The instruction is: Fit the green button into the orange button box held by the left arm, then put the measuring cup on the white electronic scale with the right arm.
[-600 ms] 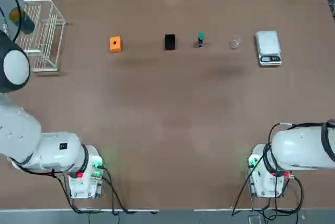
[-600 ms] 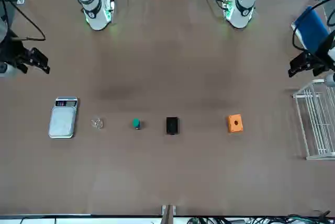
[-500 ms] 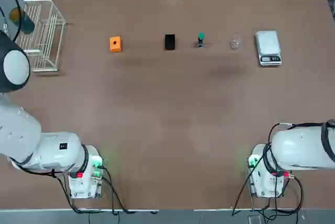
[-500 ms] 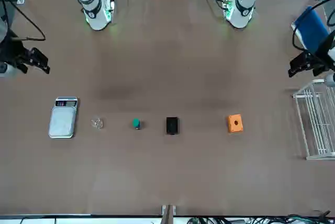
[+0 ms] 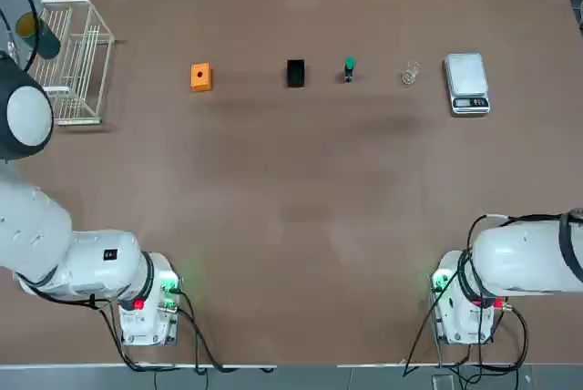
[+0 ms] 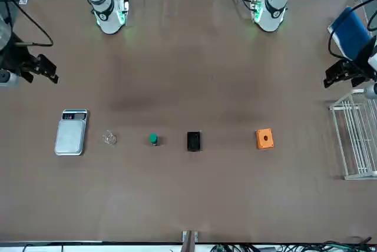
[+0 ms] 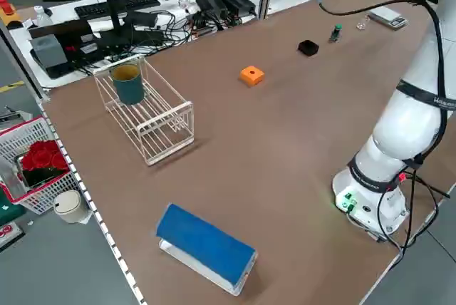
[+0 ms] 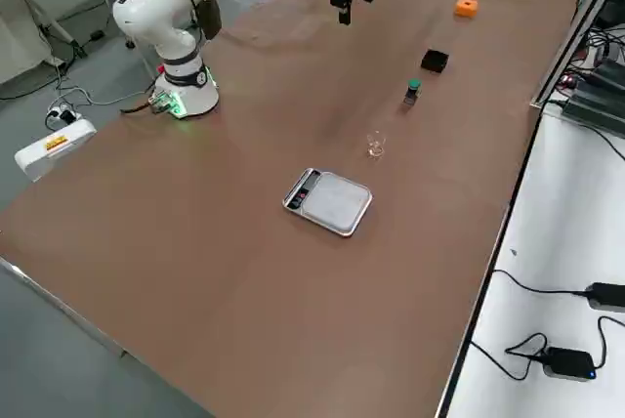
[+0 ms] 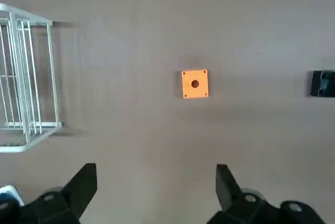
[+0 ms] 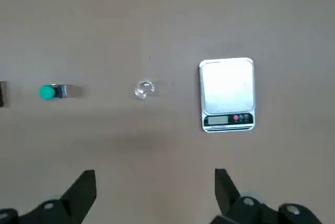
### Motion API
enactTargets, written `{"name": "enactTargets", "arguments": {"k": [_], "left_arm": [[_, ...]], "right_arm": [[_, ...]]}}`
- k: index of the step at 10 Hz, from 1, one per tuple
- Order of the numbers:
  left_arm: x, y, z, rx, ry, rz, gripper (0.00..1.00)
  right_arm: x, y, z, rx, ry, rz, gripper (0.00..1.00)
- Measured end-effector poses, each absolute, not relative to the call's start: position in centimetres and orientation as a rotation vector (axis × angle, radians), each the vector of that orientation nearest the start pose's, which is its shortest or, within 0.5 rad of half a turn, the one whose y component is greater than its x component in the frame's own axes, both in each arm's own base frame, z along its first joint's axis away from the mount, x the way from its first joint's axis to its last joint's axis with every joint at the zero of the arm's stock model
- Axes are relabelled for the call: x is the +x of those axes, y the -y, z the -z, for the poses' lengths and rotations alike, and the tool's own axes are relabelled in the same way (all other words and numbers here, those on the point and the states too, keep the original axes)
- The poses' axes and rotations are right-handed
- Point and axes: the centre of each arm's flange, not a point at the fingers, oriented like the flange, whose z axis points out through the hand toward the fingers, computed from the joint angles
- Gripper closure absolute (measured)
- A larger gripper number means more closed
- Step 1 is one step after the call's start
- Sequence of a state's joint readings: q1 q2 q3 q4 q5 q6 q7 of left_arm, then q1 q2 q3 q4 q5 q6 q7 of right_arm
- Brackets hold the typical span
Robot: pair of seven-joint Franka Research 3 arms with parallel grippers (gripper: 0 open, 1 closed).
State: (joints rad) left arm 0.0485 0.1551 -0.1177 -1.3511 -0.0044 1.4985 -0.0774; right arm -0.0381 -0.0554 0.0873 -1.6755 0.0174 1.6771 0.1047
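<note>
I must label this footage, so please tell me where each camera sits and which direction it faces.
Top: overhead; both arm bases at bottom.
Front: across the table; bases at top, left gripper, right gripper.
Left side: raised, over wire rack; one arm.
Right side: raised, over scale; one arm.
Left wrist: above orange button box; open fingers.
Right wrist: above measuring cup, green button; open fingers.
Shared: scale in right wrist and top.

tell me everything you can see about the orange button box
The orange button box is a small, squarish block that looks like plastic, with one round hole in the middle of its top face and tiny marks at the corners. It sits flat on the brown table, hole up, at the left end of the row of items, between the wire rack and the black box. Nothing touches it.
</note>
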Motion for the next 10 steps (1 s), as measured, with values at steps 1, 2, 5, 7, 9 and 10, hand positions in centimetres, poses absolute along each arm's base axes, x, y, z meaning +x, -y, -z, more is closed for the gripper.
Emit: {"name": "enactTargets", "arguments": {"k": [1,2,5,7,9,10], "left_arm": [[60.3,3.6,-62.0,-3.166,0.017,-0.005,0.0],[61.3,3.7,-60.1,-3.168,0.017,-0.018,0.0],[64.6,4.6,-54.3,-3.179,0.085,0.002,0.0],[65.6,7.0,-50.5,-3.181,0.155,0.019,0.0],[66.2,8.5,-46.6,-3.186,0.148,0.032,0.0],[66.4,8.8,-44.9,-3.186,0.143,0.02,0.0]], "right_arm": [[54.8,-5.0,-61.4,-3.115,-0.094,0.114,0.0],[55.4,-7.8,-60.7,-3.104,-0.117,0.136,0.0],[56.9,-20.3,-55.4,-3.036,-0.154,0.15,0.0],[57.1,-28.4,-50.4,-3.002,-0.149,0.137,0.0],[58.4,-31.6,-44.9,-3.049,-0.099,0.086,0.0],[59.5,-32.3,-42.6,-3.066,-0.078,0.068,0.0]]}}
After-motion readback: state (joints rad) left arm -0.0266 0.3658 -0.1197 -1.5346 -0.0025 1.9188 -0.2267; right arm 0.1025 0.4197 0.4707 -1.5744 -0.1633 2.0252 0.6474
